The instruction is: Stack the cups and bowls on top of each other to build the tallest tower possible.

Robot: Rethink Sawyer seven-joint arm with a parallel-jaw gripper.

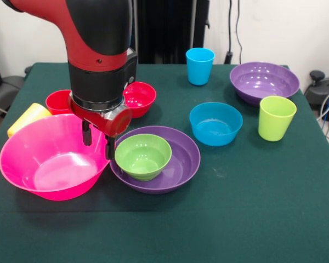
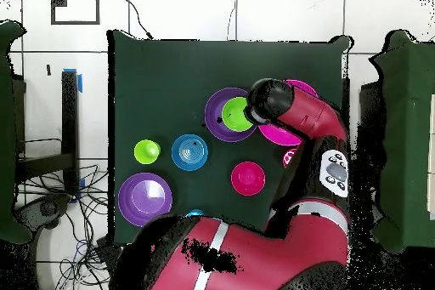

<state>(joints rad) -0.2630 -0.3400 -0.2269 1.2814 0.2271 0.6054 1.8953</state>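
My gripper (image 1: 97,142) hangs open over the right rim of the large pink bowl (image 1: 49,161), one finger inside the bowl and one outside it. Just right of it, the small green bowl (image 1: 143,156) sits inside a purple bowl (image 1: 181,150). The blue bowl (image 1: 215,123), the second purple bowl (image 1: 264,82), the lime cup (image 1: 276,118) and the blue cup (image 1: 200,66) stand apart on the right. The small red bowl (image 1: 140,98) and the red cup (image 1: 57,101) are behind my gripper. The yellow cup (image 1: 27,118) lies on its side at the left.
The dark green table (image 1: 236,219) reaches the picture's near edge. In the overhead view my arm (image 2: 289,116) covers most of the pink bowl (image 2: 276,133) and hides the gripper. The green bowl (image 2: 234,115) shows there beside the arm's end.
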